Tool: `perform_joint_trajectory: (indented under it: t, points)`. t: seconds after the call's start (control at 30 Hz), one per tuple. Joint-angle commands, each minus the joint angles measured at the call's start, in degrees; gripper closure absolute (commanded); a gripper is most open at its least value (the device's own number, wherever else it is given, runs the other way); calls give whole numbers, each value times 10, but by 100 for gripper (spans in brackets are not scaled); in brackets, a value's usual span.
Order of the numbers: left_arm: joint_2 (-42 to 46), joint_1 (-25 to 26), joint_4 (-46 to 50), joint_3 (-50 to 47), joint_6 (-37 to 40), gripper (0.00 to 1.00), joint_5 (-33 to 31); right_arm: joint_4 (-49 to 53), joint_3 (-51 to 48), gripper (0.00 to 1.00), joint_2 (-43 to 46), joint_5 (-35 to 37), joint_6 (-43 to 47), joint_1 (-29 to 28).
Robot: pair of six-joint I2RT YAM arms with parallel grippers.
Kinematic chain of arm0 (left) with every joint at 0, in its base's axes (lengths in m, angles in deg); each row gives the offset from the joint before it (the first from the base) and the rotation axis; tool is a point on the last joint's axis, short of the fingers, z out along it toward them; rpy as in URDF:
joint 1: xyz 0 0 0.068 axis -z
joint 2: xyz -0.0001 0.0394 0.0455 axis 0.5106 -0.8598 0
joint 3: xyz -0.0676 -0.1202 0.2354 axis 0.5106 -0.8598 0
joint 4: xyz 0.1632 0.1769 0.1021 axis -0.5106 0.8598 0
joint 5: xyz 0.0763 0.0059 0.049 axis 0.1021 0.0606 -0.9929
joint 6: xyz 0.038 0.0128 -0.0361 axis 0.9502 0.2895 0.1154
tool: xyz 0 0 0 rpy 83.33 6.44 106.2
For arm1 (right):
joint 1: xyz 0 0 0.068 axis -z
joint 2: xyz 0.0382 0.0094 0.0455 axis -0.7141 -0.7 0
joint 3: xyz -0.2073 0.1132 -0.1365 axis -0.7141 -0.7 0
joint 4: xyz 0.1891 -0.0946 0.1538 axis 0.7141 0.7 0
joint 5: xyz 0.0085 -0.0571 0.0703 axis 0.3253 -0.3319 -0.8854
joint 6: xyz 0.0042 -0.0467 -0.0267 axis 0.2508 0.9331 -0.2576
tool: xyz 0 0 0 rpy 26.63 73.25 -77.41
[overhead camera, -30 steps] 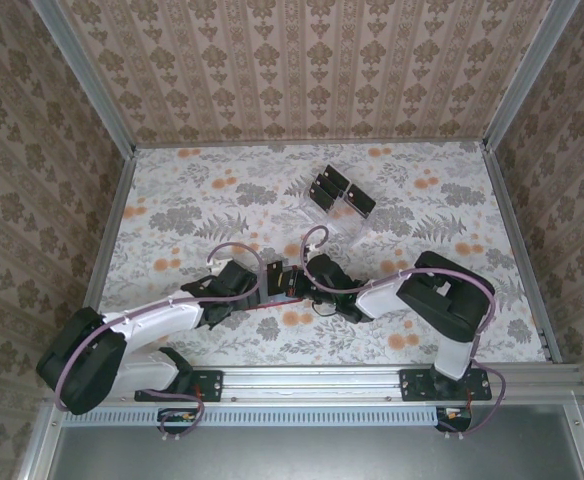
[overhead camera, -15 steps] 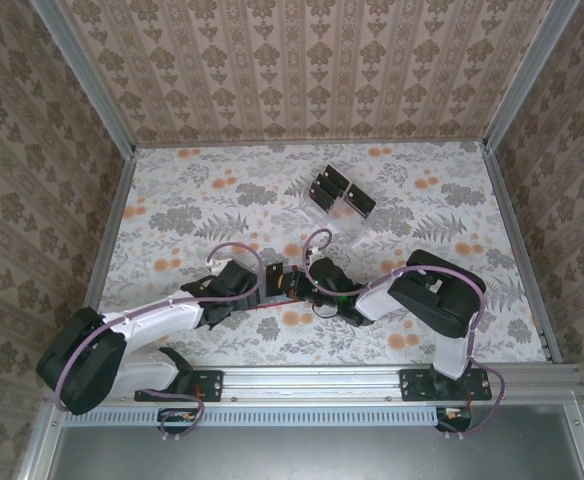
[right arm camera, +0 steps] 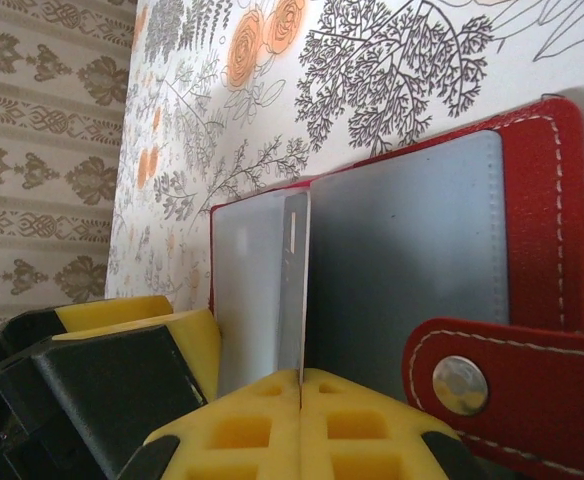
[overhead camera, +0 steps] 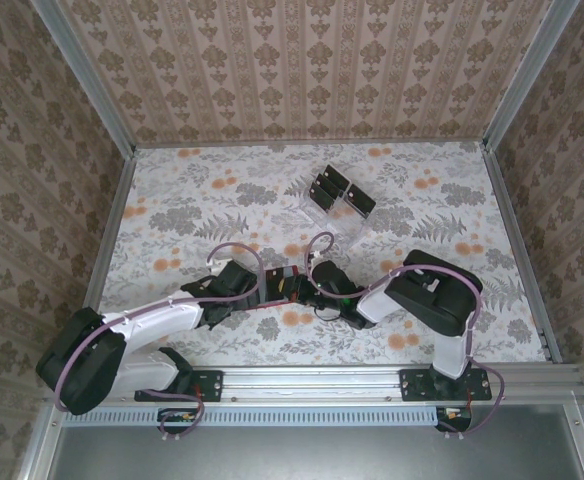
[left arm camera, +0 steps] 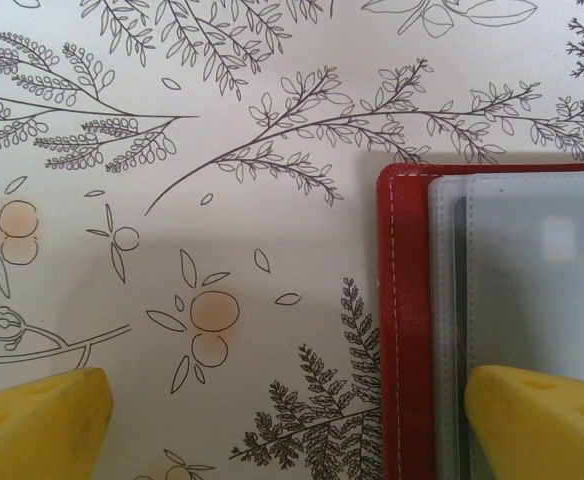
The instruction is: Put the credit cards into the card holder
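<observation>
Centrally, the open card holder lay flat on the floral table, between the two arms. Right gripper was clenched on one credit card, held upright and edge-on at the grey-blue pockets. Left gripper was spread wide, grasping nothing; one fingertip sat over the holder's pocket, contact unclear. Other credit cards stood in a clear tray, well apart.
</observation>
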Motion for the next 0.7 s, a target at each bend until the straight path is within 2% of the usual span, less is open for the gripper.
perform_joint_trajectory:
  t: [0.0,0.67]
  points:
    - [1,4,48,-14,-1,0,-6,-2,-10,100,-19,-23,-7,5]
    - [0,3,48,-12,2,0,-8,-8,-17,100,-44,-58,-36,14]
